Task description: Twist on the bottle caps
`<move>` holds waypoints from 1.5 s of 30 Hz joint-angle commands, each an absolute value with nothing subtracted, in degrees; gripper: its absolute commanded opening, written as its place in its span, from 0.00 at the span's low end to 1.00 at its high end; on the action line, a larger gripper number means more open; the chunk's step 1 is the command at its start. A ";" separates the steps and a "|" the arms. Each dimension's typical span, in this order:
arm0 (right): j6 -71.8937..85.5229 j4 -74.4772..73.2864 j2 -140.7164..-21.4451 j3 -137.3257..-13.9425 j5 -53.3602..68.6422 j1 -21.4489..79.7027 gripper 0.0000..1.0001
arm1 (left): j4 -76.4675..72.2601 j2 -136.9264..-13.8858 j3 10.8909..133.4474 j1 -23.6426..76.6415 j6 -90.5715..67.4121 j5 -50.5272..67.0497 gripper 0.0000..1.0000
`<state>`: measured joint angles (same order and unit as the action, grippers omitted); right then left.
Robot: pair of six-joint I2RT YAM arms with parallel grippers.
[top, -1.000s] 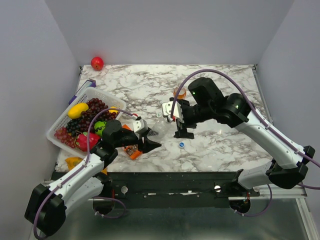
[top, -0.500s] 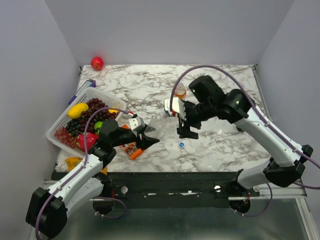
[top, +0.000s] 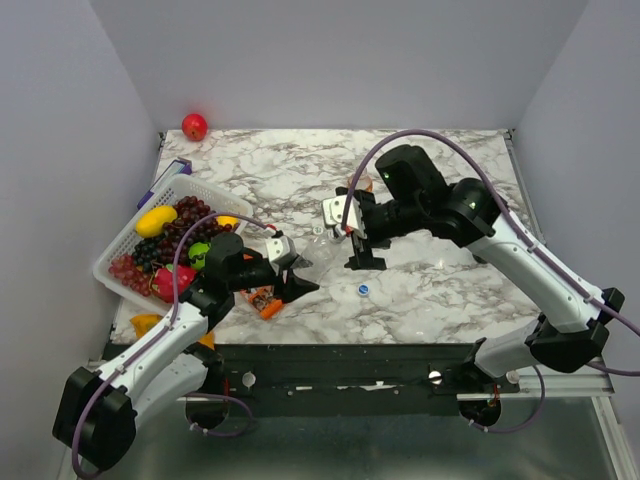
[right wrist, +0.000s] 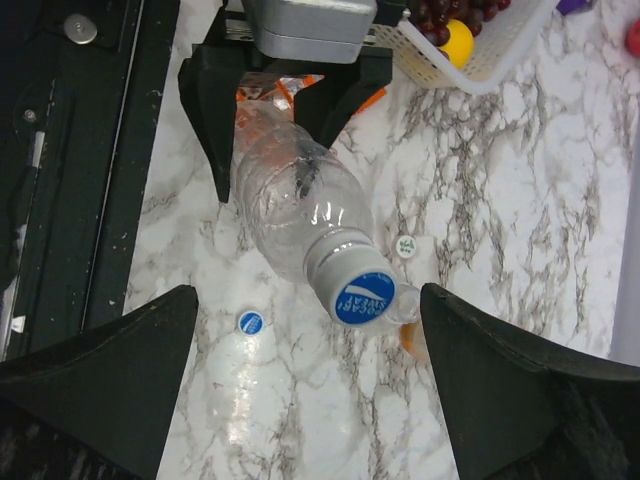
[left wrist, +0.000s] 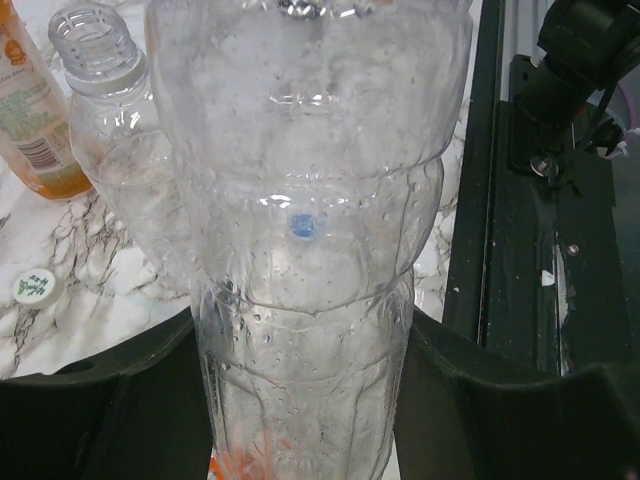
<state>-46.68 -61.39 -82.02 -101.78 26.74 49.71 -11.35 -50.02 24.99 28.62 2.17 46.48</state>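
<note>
A clear bottle (right wrist: 290, 205) is leaning across the middle of the right wrist view, wearing a blue cap (right wrist: 362, 298). A second blue cap (right wrist: 250, 322) is lying loose at lower left, and a whitish cap (right wrist: 405, 245) is lying right of centre. At the left wrist view's upper left, an uncapped clear bottle (left wrist: 110, 130) is sitting just beside an orange bottle (left wrist: 30, 110).

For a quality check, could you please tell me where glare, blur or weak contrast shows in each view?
Left wrist: the held bottle fills the frame with glare specks; a blue cap behind it is a blurred dot. Right wrist: its fingers are dark and unfocused, the bottle sharp. Top external: even light, but the bottle barely shows against the marble table.
</note>
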 commanded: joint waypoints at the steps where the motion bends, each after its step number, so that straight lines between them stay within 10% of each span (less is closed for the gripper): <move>1: -50.10 -57.13 -82.26 -100.46 28.92 51.24 1.00 | -9.67 -50.36 27.68 28.92 4.13 49.48 0.00; 45: -42.35 -56.87 -78.40 -101.17 26.18 47.99 0.98 | -9.15 -52.73 27.86 26.63 1.93 51.85 0.00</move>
